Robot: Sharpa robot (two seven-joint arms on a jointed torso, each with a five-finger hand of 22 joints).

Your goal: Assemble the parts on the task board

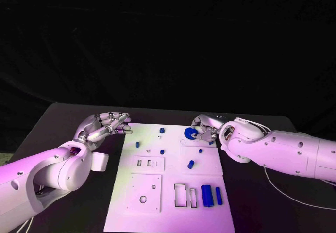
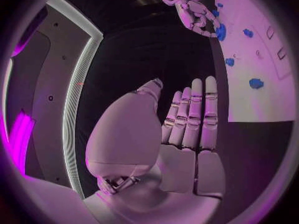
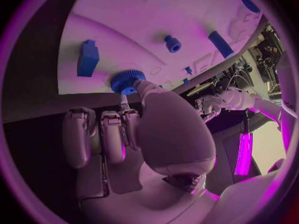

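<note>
We pinch the blue round knob (image 1: 190, 132) at the task board (image 1: 168, 213) far edge with our right hand (image 1: 205, 131), likely needing seating next, while our left hand (image 1: 106, 125) rests empty, fingers straight and together.

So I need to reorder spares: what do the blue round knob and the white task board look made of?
The blue round knob looks like moulded or printed plastic: uniform matte blue with a ridged rim. The right hand touches it. The task board looks like flat white plastic or painted sheet, smooth, with cut-out slots; the frames leave it open.
</note>
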